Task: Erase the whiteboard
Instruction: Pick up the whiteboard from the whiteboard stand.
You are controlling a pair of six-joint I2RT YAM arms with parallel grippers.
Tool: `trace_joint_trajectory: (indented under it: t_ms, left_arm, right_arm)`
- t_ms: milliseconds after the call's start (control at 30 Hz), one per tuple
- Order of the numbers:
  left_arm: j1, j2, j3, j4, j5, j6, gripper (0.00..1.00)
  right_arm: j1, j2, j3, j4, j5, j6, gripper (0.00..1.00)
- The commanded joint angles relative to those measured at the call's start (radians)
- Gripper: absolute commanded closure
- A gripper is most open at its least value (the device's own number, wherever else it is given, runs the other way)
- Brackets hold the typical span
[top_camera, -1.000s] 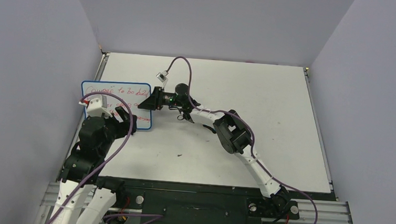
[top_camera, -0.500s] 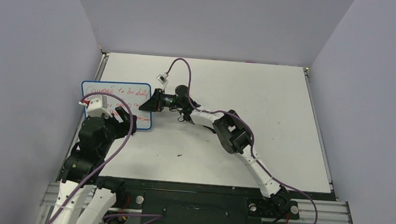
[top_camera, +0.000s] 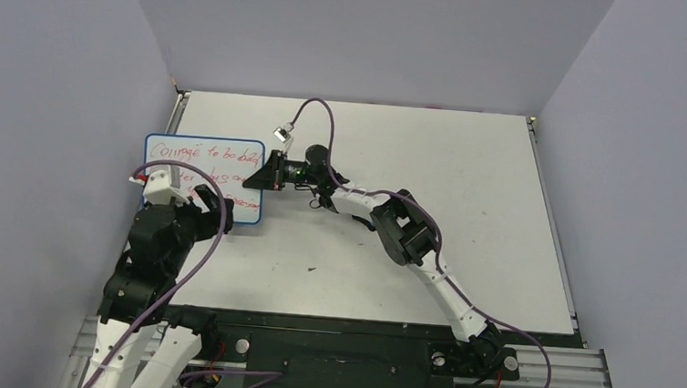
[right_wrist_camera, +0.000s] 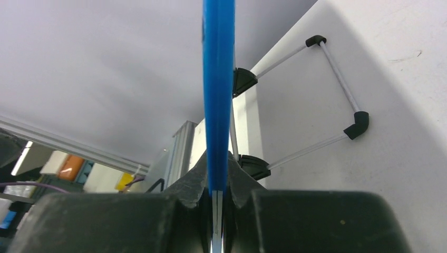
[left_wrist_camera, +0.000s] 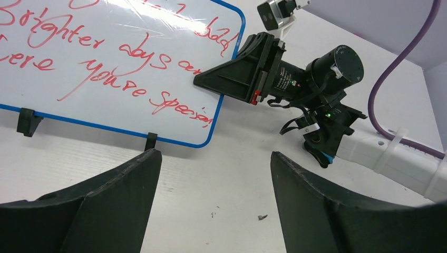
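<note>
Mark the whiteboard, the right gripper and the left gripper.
whiteboard point(left_wrist_camera: 105, 58), left wrist view, written face.
right gripper point(left_wrist_camera: 199, 80), left wrist view, fingertips clamping the board's edge.
left gripper point(left_wrist_camera: 213, 157), left wrist view, gap between open fingers.

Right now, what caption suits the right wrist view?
Right gripper shut on the whiteboard, seen edge-on, its wire stand alongside.

Bright, even light; faint glare on the whiteboard point(left_wrist_camera: 105, 68)

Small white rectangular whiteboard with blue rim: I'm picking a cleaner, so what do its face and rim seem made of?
Face of the whiteboard: glossy coated sheet, perhaps melamine or painted steel; glare streaks show on it. Its blue rim: smooth, evenly coloured, probably plastic.
</note>
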Motion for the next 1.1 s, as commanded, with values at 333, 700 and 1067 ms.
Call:
trace_joint_trajectory:
  t_ms: [333,700,1067]
  left_arm:
    - [-0.003,-0.046,0.100,-0.006,0.018,0.005,0.27]
    - [-0.003,-0.052,0.182,0.014,0.157,-0.021,0.27]
    - [-0.006,0.036,-0.008,0.312,0.505,-0.151,0.26]
  right_arm:
    - [-0.045,-0.256,0.082,0.063,-0.042,0.151,1.00]
    - [-0.195,-0.545,-0.139,-0.343,-0.090,-0.270,1.00]
    - [-0.593,-0.991,-0.567,-0.874,-0.051,-0.796,1.00]
